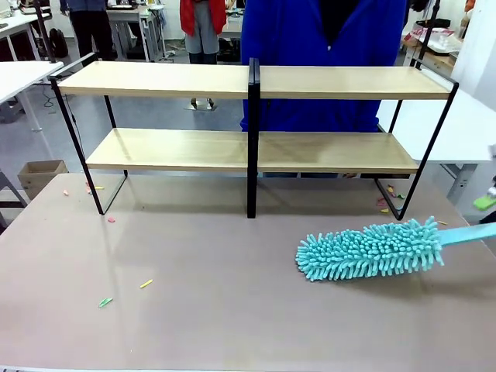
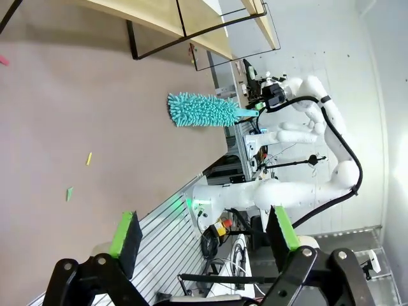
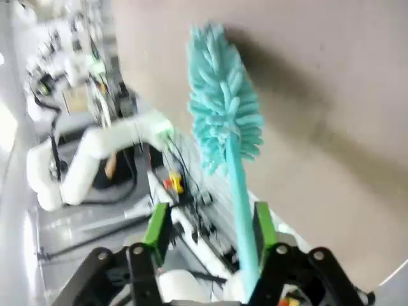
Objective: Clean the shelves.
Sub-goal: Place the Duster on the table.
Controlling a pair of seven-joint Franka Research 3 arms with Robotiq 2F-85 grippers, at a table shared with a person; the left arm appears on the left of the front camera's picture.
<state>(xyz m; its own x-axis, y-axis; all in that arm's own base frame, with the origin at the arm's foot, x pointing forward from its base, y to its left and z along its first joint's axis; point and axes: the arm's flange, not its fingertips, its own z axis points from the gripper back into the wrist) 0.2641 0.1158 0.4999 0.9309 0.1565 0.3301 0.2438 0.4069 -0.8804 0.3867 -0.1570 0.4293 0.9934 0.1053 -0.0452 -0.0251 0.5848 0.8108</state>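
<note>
**Duster slanting over the desk in front of the shelves**

The shelves (image 1: 253, 116) stand toward the far side of my desk (image 1: 217, 310): two long light-wood boards in a thin black frame with a black centre post. A person in a blue top (image 1: 322, 46) stands just behind them.

The teal duster (image 1: 368, 249) slants over the desk to my right, in front of the rack's right end and apart from it. Its fluffy head points toward the middle and its light-blue handle (image 1: 469, 234) runs off toward the right edge.

In my right wrist view, my right claw (image 3: 210, 233) has its fingers apart. The duster handle runs up between them, lying against one green pad (image 3: 264, 226), with a clear gap to the other pad. The view is blurred, so I cannot tell whether that pad actually presses the handle.

My left claw (image 2: 204, 233) hangs wide apart above the near edge of the desk, with nothing between its green pads (image 2: 121, 233).

A few small coloured scraps (image 1: 124, 293) lie on the desk to my left, and more (image 1: 385, 203) sit by the rack's right foot.
</note>
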